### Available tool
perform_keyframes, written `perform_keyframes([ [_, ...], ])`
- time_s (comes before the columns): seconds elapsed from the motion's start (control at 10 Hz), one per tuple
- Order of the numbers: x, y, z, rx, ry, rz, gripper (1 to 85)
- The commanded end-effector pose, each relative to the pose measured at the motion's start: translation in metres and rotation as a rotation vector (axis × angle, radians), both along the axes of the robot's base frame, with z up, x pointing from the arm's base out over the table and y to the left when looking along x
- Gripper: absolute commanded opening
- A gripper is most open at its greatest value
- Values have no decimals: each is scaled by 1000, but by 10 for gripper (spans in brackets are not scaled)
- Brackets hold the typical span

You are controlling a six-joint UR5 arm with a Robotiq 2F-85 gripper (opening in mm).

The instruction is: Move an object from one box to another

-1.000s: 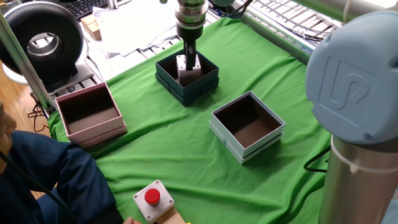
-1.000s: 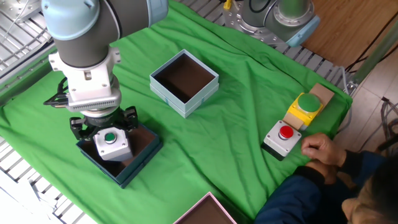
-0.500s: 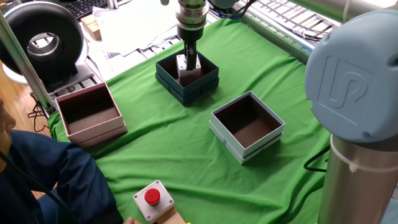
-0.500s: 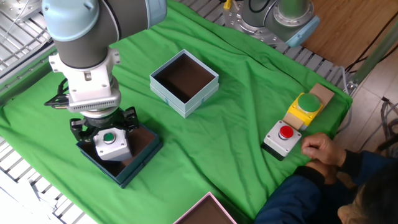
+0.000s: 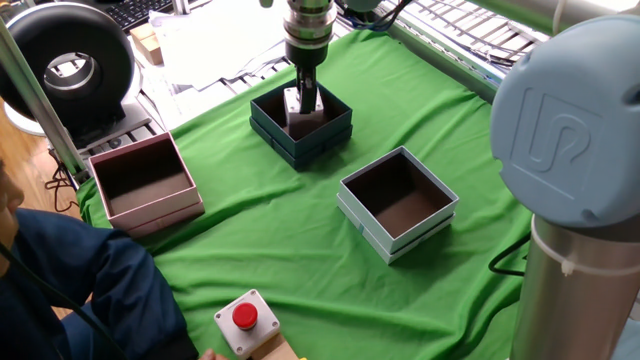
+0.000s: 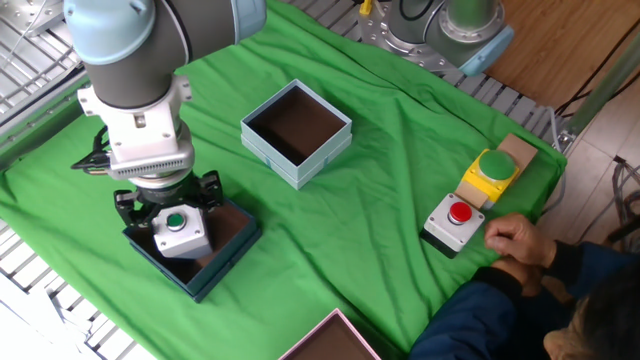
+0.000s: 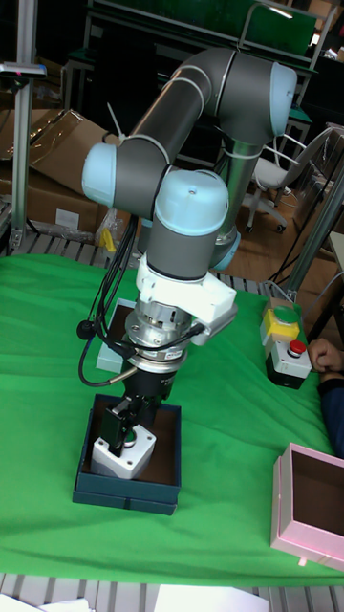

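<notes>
My gripper [image 6: 176,222] reaches straight down into the dark teal box [image 6: 225,252], its fingers [image 7: 121,427] set on either side of the grey cube [image 6: 178,232] with the green button. They look closed against its sides, though I cannot tell for certain. The cube sits inside that box, right beneath my wrist. The pale blue box [image 6: 297,132] stands well apart from my gripper on the green cloth [image 6: 380,180], open side up.

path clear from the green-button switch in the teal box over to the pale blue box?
Nothing visible blocks it. Between the dark teal box holding the green-button switch and the pale blue box lies only bare green cloth.
</notes>
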State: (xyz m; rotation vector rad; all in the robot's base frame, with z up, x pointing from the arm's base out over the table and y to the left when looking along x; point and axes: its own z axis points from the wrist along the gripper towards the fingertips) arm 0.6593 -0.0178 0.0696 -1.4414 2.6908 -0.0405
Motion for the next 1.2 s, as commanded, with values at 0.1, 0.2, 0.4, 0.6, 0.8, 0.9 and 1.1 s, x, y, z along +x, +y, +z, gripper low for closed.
perform_keyframes([
  [0.1, -4, 3, 2, 19, 16, 40, 713],
  [0.2, -4, -2, 6, 2, 19, 46, 707],
  [0.4, -2, -14, 22, -56, 15, 59, 687],
  [0.6, 3, -11, 23, -49, -7, 90, 713],
  [0.8, -6, 7, 22, 24, 26, 99, 790],
  [0.9, -8, 0, 22, -5, 32, 92, 787],
  [1.1, -7, -1, 22, -9, 31, 85, 760],
])
